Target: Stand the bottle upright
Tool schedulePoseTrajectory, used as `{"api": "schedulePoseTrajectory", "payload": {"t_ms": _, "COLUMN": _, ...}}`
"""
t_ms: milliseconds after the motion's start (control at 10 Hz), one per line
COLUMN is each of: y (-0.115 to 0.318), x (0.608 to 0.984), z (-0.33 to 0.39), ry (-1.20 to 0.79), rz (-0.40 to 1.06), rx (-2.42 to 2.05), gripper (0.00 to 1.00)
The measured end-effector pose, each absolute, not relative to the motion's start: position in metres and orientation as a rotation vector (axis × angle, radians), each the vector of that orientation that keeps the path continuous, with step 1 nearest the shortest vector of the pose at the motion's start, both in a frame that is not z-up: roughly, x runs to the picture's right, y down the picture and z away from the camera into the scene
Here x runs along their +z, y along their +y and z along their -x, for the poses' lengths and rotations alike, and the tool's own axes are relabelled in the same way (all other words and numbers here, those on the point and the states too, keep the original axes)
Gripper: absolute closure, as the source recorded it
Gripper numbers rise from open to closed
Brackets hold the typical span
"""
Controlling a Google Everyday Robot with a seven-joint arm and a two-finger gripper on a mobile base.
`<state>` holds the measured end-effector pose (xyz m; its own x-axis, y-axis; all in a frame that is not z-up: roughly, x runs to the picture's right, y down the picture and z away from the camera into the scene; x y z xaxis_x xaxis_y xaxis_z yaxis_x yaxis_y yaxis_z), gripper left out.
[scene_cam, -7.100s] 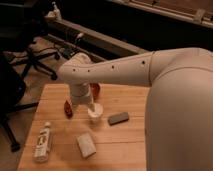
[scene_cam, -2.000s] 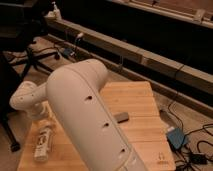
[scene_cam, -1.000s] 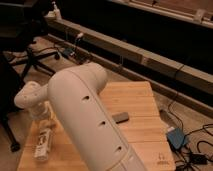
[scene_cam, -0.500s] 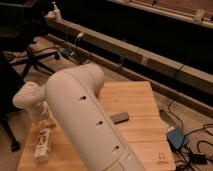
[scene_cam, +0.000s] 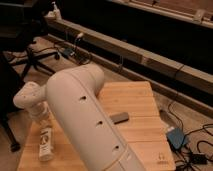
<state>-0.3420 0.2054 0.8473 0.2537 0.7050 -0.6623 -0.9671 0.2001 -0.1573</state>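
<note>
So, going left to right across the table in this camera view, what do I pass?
The bottle, lying flat, with the gripper shut on its far end → the robot's big white arm → a small dark grey block.

A fat, smooth arm (scene_cam: 85,120) in off-white fills the middle of the room's view, its shell rounded like a tube, with a row of small dark round holes along its side. At the far left it ends in a ball-shaped white joint (scene_cam: 29,96). The gripper (scene_cam: 43,119) hangs just beneath, pale, fingers closed.
</note>
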Motion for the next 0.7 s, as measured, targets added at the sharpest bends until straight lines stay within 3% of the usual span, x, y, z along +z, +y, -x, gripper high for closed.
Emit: {"api": "schedulePoseTrajectory", "payload": {"t_ms": 700, "y": 0.188, "x": 0.841, "z": 0.340, "ry": 0.471, "rz": 0.592, "rx": 1.257, "gripper": 0.61}}
